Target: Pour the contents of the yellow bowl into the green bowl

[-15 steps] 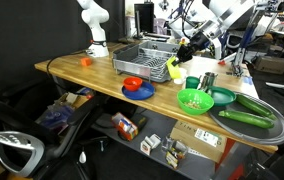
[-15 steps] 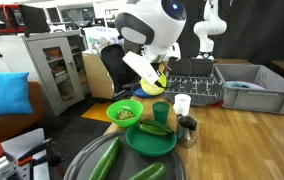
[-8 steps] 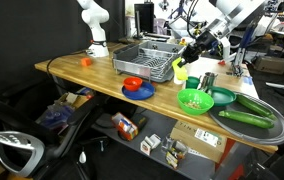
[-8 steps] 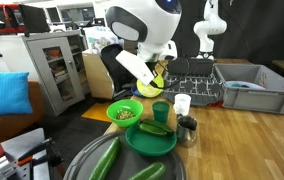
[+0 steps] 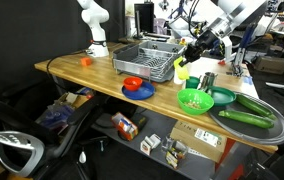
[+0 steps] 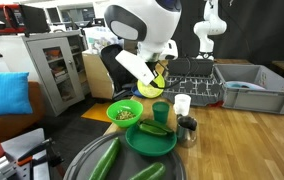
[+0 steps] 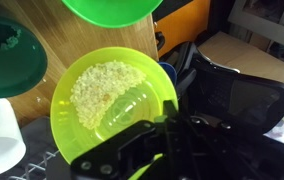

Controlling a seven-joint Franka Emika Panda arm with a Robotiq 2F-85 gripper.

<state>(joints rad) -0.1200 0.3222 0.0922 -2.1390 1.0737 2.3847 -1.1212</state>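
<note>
**Wrist view.** The yellow bowl, carrying pale grains, is gripped at its near rim by the clenched gripper. The finger contact itself is dark and only appears to be a rim pinch.

**Exterior views.** The bowl hangs tilted in the air just below the gripper. It is higher than the green bowl and apart from it, and the green bowl rests on the table.

Open air above the green bowl; white cup, dark-green cup and dish rack close alongside.
</note>
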